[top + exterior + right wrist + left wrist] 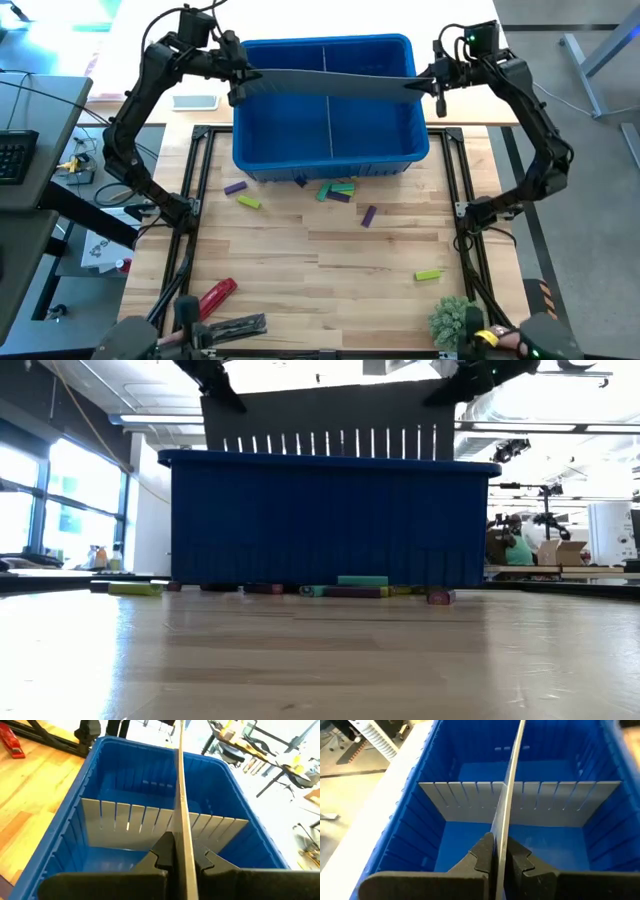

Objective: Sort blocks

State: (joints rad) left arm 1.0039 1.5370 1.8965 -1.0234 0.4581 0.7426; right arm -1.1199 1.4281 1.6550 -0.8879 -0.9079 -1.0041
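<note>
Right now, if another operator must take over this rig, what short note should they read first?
Left claw: shut on one end of the long grey divider panel, above the blue bin.
Right claw: shut on the other end of the same panel.
A slotted grey divider already stands across the inside of the bin; the long panel hangs over it, not yet seated.
Blocks: all those in view lie on the wooden table, most just in front of the bin, one lime block nearer the right side. None shows in the bin.
Left: seat the panel, then sort the blocks.
</note>
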